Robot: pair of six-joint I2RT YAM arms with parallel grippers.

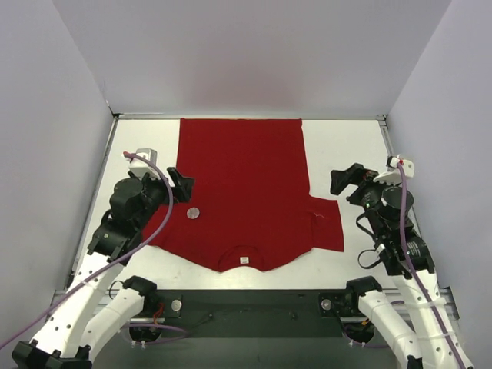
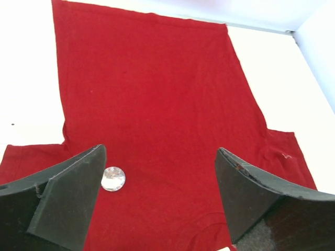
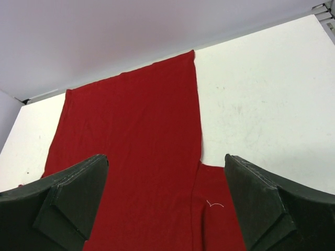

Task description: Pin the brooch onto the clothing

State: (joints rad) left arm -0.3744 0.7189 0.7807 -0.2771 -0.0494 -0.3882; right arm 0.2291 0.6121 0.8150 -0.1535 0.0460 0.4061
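Plain red soft-fabric short-sleeved T-shirt (image 1: 242,177) lies flat on the white table (image 1: 346,146). Its long axis runs collar-to-hem, with the collar and small white label (image 1: 244,259) pointing at the arm bases. A round, shiny, faceted silver brooch (image 1: 193,212) sits on the shirt's chest by the left sleeve. The left gripper (image 1: 183,186) hovers just beside it, jaws wide, empty. The right gripper (image 1: 347,183) sits off the shirt's right sleeve, also wide and empty.

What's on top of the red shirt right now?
A round shiny brooch rests on the shirt near the left claw. Its pin side is hidden underneath.
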